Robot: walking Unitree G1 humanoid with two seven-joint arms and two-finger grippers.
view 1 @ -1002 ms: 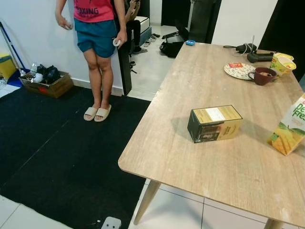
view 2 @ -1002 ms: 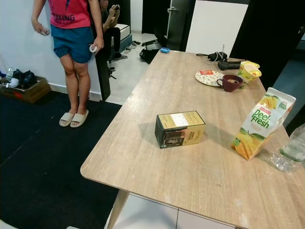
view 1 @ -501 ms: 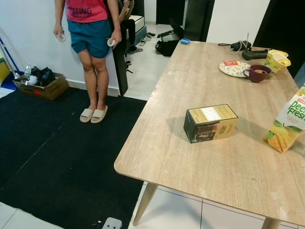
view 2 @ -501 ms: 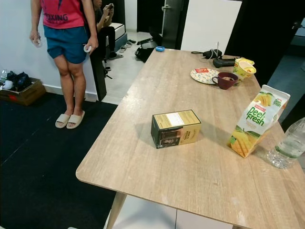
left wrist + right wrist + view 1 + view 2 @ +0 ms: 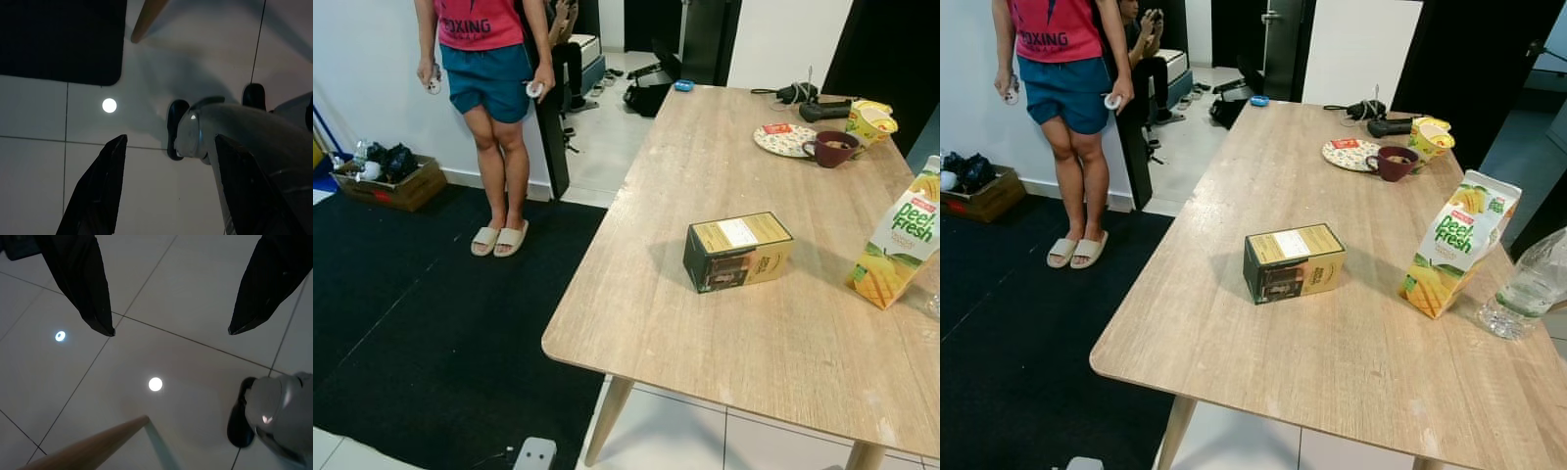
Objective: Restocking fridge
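Table: a long wooden table [image 5: 1351, 362] stands before me, its near corner toward my left; a black rug [image 5: 411, 323] covers the floor beyond its left edge.
Person: someone in a pink top and blue shorts [image 5: 489, 73] stands on the rug by the wall, a small white object in each hand, well apart from the table.
Juice carton: a yellow and green juice carton [image 5: 1454, 245] stands upright near the table's right edge, probably set out there to be carried to the fridge.
Box: an olive and black box [image 5: 1293, 262] lies on its side in the middle of the near half, apart from the carton.
Water bottle: a clear bottle [image 5: 1518, 294] stands at the right edge, just beside the carton.
Far end: a plate [image 5: 1349, 154], a dark red mug [image 5: 1394, 163] and a yellow cup [image 5: 1430, 137] sit close together near the far right corner.
My left gripper [image 5: 166, 183]: hanging over white floor tiles, fingers spread, pinching nothing, because I have not reached for anything yet.
My right gripper [image 5: 171, 330]: hanging likewise beside a table leg [image 5: 88, 445], fingers spread and empty.
Task stage: I judge that nothing is picked up yet.
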